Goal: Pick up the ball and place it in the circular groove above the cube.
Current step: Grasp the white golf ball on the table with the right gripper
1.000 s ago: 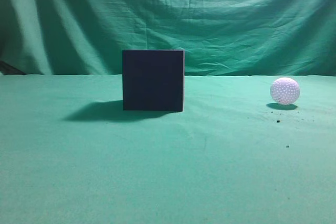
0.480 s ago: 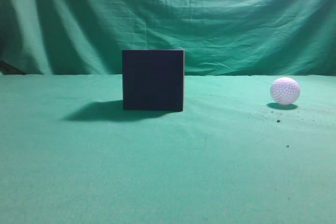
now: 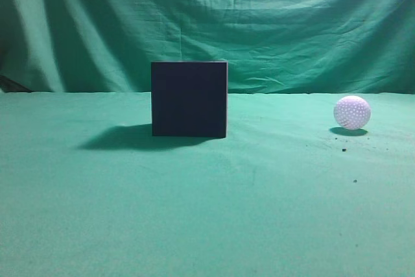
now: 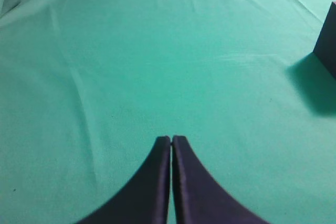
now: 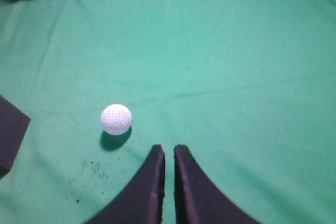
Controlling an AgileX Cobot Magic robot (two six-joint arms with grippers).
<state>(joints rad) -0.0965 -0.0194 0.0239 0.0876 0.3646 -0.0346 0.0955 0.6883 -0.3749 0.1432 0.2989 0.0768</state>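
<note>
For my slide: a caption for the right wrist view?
Shut right gripper above green cloth, ball ahead-left, cube at left edge.

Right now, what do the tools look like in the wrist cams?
Left tool and right tool look alike: two matte dark navy-black fingers each, broad at the base, curving to narrow tips. No markings, cables or pads visible. Neither arm shows in the exterior view.

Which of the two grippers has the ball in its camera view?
The right gripper: the ball lies just ahead-left of it. The left gripper sees only cloth and the cube's edge.
</note>
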